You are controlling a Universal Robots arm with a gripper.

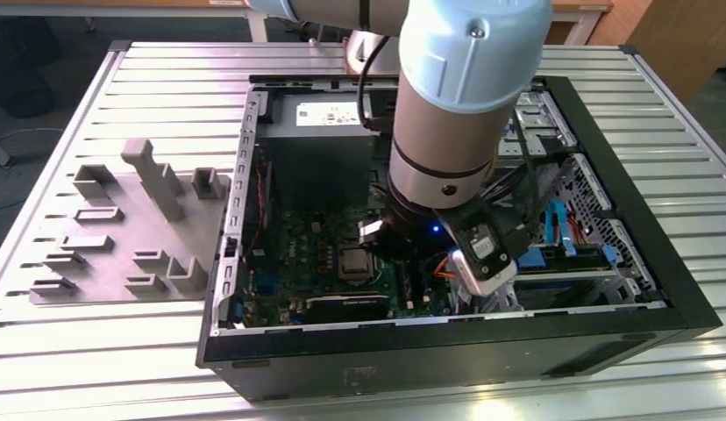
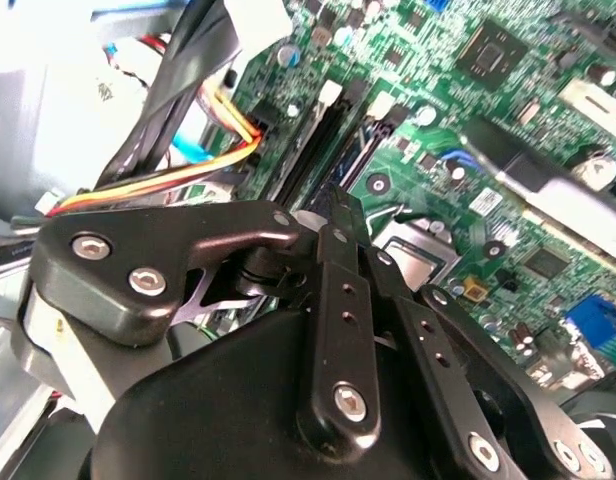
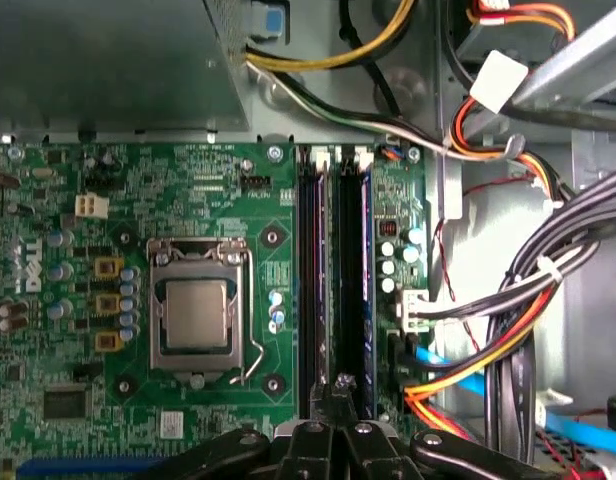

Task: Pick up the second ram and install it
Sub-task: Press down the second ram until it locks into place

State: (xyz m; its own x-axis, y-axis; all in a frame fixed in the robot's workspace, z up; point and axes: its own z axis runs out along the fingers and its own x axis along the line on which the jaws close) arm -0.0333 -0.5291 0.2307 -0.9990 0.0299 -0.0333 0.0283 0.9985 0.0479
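1. On the exterior view's left, a grey fixture block (image 1: 129, 228) is sitting on the slatted table (image 1: 59, 368). No memory stick is showing on it, so the pick-up part appears to be done.
2. Moving right, the open computer case (image 1: 457, 351) is lying on its side, and the arm is reaching down into it over the motherboard (image 1: 304, 254).
3. In the first wrist view, the processor socket (image 3: 196, 312) is lying beside four long memory slots. A dark stick (image 3: 310, 280) seems to be occupying the slot nearest the socket.
4. The second ram (image 3: 358, 280), dark with a blue edge, is standing along a slot farther over, between that stick and the cable bundle (image 3: 488, 360).
5. The gripper (image 3: 340, 385) is hovering at the near end of these slots with its jaws drawn narrow, almost together. They are not pinching the ram's edge; whether they are pressing on it I cannot tell. In the second wrist view the gripper (image 2: 338, 215) is likewise pointing straight at the slots.
6. I judge the task to be nearing its end: the ram is lining up in its slot, while full seating and closed end clips are not showing clearly.
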